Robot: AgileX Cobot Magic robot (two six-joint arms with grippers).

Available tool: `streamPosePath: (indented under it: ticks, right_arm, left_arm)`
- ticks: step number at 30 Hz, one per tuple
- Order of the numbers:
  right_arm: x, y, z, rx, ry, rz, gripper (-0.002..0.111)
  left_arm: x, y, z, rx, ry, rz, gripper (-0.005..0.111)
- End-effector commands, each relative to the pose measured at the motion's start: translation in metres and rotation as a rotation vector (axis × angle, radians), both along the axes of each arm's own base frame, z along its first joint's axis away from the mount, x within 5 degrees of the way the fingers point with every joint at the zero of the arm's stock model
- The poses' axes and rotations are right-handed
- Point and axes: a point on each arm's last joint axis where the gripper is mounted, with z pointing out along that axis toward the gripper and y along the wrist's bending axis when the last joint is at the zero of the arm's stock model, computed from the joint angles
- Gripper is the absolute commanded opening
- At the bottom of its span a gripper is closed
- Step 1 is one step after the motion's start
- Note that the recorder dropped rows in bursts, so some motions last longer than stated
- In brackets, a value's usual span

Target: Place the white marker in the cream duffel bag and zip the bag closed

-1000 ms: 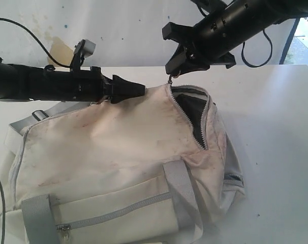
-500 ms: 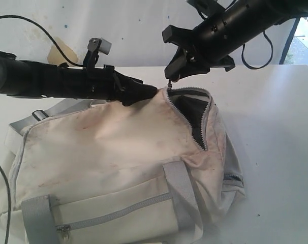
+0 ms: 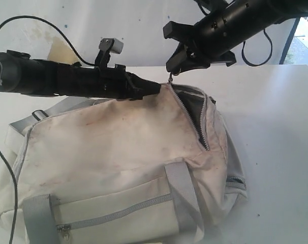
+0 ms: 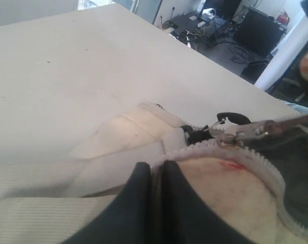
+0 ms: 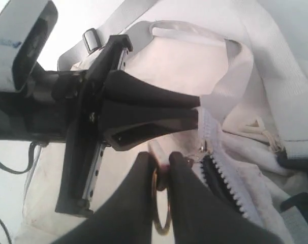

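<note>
Overall: cream duffel bag (image 3: 118,152) lay on white table (image 3: 276,127), top zipper (image 3: 192,117) part-open at far right. Left gripper (image 3: 155,89) pressed together on bag cloth beside it; right gripper (image 3: 172,70) pinched zipper pull ring (image 5: 161,203).

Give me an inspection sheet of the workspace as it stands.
surface: white table, a few small specks.
job's things: cream duffel bag lying on the table, main zipper part open at one end, dark lining showing; white marker: nothing seen.
clutter: nothing seen.
grippers: left pincer shut, tips at the bag's edge by the zipper; right pincer shut on the zipper pull.
cables: black cable looping at the left of the exterior view.
surroundings: stained white wall; desks with monitors beyond the table.
</note>
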Motion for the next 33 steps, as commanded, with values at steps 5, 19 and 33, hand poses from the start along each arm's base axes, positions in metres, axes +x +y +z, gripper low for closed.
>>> streamPosePath:
  ticks: [5,19,33]
  right_arm:
    - [0.009,-0.014,-0.006,-0.164,-0.075,-0.098,0.000]
    - [-0.009,-0.023,-0.010,-0.285,0.089,-0.046,0.000]
    - [-0.021,-0.036,-0.016,-0.461,0.186,0.014,0.000]
  left_arm:
    - [0.015,0.009,0.013,-0.038,0.043,0.081,0.001]
    - [0.039,0.040,0.002,-0.034,0.295,0.431,0.001]
    - [0.045,0.047,-0.002,-0.159,0.573,0.643,0.001]
